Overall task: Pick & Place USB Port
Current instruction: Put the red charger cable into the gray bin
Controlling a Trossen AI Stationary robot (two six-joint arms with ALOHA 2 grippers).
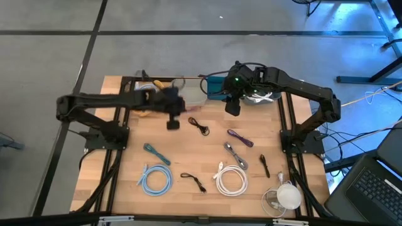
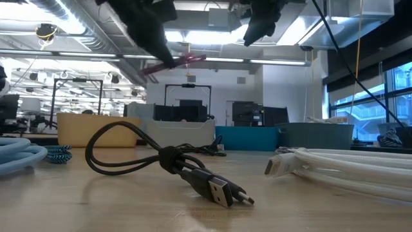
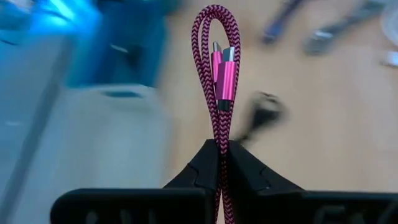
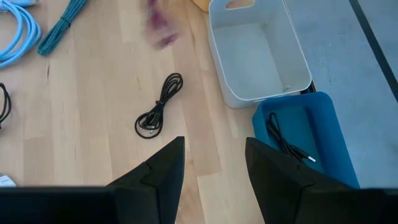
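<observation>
Gripping: left gripper (image 3: 219,155) pinching looped, braided magenta cable (image 3: 221,74)
Lying beyond: black cable (image 3: 261,112), white bin (image 3: 106,137)
Waiting: right gripper (image 4: 211,165), partly open

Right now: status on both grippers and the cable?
Left gripper shut on braided magenta USB cable, lifted. Right gripper open, empty, hovering near white bin. Nothing blocking.

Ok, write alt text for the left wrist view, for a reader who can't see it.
The left gripper is shut on a folded magenta braided USB cable, whose loop and metal plug stand up from between the dark fingers. Behind it lie the blurred wooden table, a pale bin and a blue bin.
</observation>
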